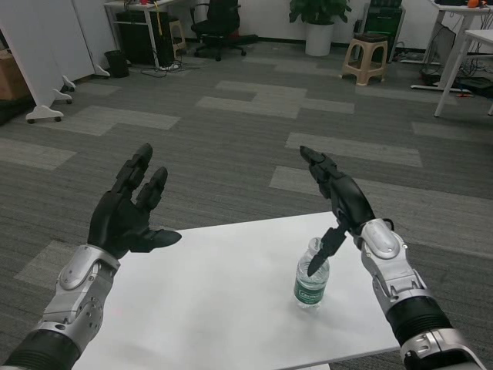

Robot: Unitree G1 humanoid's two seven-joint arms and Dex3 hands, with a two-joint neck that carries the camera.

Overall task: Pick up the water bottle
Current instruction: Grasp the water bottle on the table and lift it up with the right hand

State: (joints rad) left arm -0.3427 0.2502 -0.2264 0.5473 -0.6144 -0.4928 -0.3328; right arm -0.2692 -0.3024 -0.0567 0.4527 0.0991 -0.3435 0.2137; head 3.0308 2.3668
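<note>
the water bottle (312,279) stands on the white table (216,293), toward the table's right side and nearer its front edge, at about 5 o'clock from the picture's centre. the right hand (337,202) is raised above and just behind it, at roughly 1 o'clock from the bottle's cap, fingers stretched out and close together, gripping nothing. its thumb hangs down in front of the bottle's neck and shoulder in this view; whether it touches the plastic cannot be told.

the bottle is clear plastic with a green and white label round its lower body. the cap is mostly hidden behind the thumb, and how full the bottle is cannot be made out.

it stands upright, long axis vertical, cap toward 12 o'clock, base flat on the table.

the left hand (129,210) is lifted over the table's left far corner, at about 9 o'clock from the bottle and well apart from it, fingers spread upward, thumb out to the side, holding nothing.
</note>
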